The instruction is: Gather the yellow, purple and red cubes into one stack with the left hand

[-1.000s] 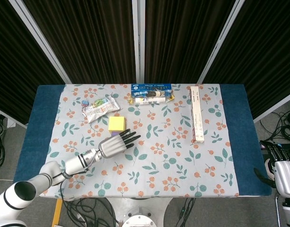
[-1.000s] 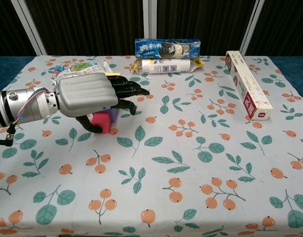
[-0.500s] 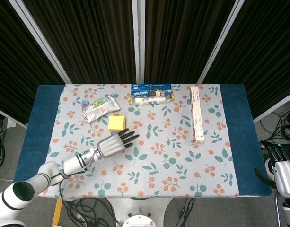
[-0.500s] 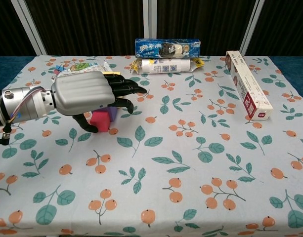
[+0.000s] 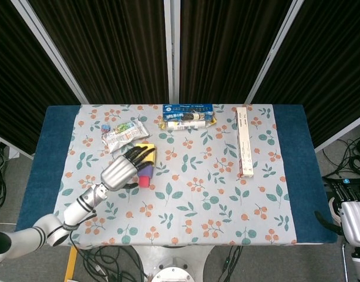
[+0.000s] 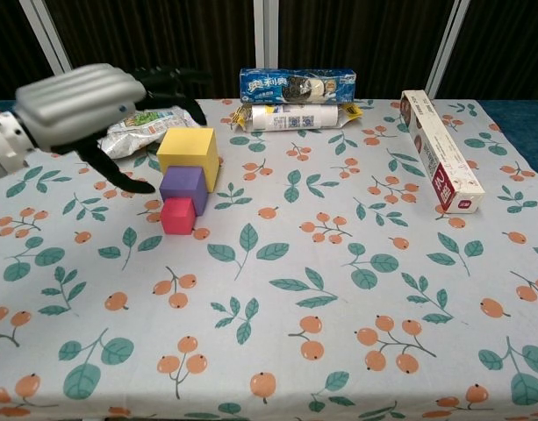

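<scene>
The left hand (image 6: 80, 105) hovers above the worktop (image 6: 356, 289), palm down, fingers spread and holding nothing. Just to its right sit the three cubes in a touching row: yellow cube (image 6: 189, 154) at the back, purple cube (image 6: 182, 188) in the middle, red cube (image 6: 176, 215) nearest the front. Each rests on the cloth, none stacked. The right hand (image 5: 351, 205) hangs off beyond the worktop's edge; whether it's open or closed, I can't tell.

Yellow cube (image 6: 189, 147), purple cube (image 6: 182, 186), red cube (image 6: 176, 216) that's more pinkish. Bench cloth (image 6: 356, 289) is white with orange berries and teal leaves. Left hand (image 6: 80, 103) is silver with black fingers (image 6: 168, 77).
</scene>
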`<state>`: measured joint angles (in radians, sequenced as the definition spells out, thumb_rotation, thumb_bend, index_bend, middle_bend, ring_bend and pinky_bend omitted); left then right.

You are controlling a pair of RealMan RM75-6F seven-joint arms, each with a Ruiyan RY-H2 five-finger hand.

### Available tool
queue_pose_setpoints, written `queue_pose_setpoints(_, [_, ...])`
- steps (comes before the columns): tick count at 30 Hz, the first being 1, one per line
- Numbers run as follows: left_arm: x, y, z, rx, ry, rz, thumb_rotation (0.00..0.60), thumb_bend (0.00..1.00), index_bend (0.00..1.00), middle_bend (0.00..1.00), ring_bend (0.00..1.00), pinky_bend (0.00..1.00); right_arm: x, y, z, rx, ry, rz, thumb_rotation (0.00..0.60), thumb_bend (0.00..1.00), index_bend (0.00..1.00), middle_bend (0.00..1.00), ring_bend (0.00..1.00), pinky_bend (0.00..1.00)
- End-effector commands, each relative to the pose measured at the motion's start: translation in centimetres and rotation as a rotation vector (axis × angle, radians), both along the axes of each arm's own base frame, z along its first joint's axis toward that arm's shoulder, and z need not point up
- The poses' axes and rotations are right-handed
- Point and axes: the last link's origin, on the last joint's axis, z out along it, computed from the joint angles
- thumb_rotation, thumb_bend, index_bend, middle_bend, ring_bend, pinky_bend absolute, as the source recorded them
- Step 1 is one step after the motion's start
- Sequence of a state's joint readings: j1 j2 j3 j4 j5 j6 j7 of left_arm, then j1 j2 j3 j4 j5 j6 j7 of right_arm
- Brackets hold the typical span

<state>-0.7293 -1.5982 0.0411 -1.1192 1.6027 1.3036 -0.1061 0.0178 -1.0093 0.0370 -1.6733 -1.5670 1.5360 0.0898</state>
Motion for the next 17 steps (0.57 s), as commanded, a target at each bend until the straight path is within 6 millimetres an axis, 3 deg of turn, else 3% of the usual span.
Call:
queue_pose_setpoints(1, [-4.1, -0.7, 6.0, 0.126, -0.143, 0.325, 0.600, 0.09, 0.26, 0.05, 0.06, 0.16, -0.6, -0.3, 0.1, 0.031, -0.012, -0.006, 0.600, 0.14, 0.11, 0.14, 0.11, 0.25])
queue_pose_setpoints(4, [-6.9, -2.2, 8.2, 0.180, -0.145, 0.473, 0.600, 0.09, 0.23, 0.06, 0.06, 0.16, -1.3, -0.6, 0.3, 0.052, -0.018, -0.008, 0.600, 0.15, 0.07, 0.08, 0.01, 0.18])
queue_pose_setpoints(8, [-10.0, -5.9, 9.8, 0.242, -0.109, 0.619, 0.600, 0.09, 0.20, 0.06, 0.06, 0.16, -2.1, -0.7, 0.4, 0.075, -0.047, -0.010, 0.600, 0.15, 0.05, 0.05, 0.00, 0.14])
queue_pose_setpoints(12, [-11.6, -9.4, 10.6, 0.283, -0.068, 0.698, 0.600, 0.09, 0.18, 0.06, 0.06, 0.16, -2.2, -0.6, 0.3, 0.075, -0.076, 0.004, 0.600, 0.15, 0.05, 0.04, 0.00, 0.14])
queue_pose_setpoints(17, [-11.8, -12.5, 11.1, 0.329, -0.077, 0.749, 0.600, 0.08, 0.18, 0.06, 0.06, 0.16, -1.8, -0.3, 0.2, 0.061, -0.078, 0.027, 0.600, 0.15, 0.05, 0.04, 0.00, 0.14])
